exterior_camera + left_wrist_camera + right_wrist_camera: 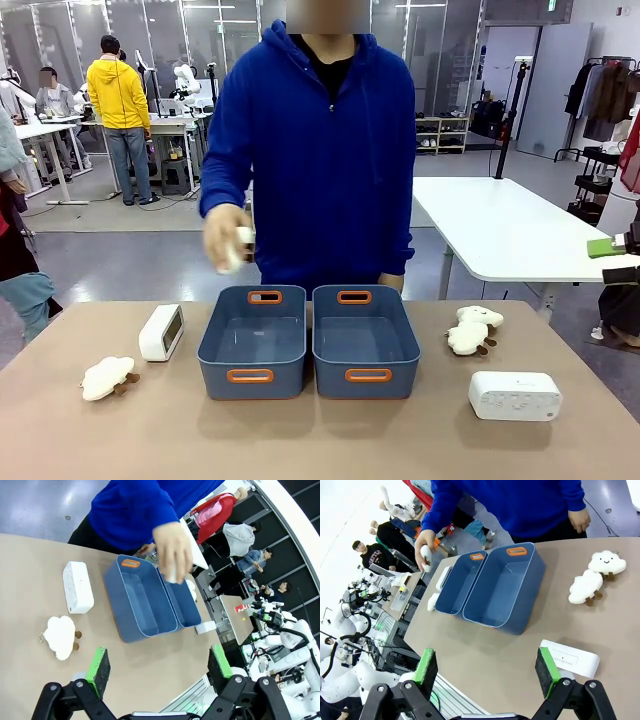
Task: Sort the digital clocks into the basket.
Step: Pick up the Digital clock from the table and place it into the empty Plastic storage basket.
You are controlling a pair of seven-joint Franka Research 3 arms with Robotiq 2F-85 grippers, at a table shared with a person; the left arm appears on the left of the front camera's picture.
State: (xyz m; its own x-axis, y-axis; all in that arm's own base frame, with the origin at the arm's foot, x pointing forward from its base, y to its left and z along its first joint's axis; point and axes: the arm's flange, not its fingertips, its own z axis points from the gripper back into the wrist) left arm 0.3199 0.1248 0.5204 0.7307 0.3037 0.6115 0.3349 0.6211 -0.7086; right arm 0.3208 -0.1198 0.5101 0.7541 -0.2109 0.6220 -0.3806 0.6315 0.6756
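Tan table point(320, 445), person point(310, 150) at its 12 o'clock. Mid-table, side by side: left basket point(215, 372), right basket point(408, 372). L gripper point(159, 666) & R gripper point(487, 669) both spread wide, nothing btwn fingers. Both clocks sit on the table, outside the baskets: one clock point(161, 332) at 9 o'clock of left basket, other clock point(515, 395) at 4 o'clock of right basket. Plush toy point(108, 377) at 8 o'clock, plush pair point(473, 330) at 3 o'clock. Person's hand point(225, 238) holds a blurred white item.

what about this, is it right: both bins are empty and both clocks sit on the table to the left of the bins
Not quite: the front view shows one clock standing left of the left bin and the other clock lying on the table to the right of the right bin. Both bins are empty, as you said.
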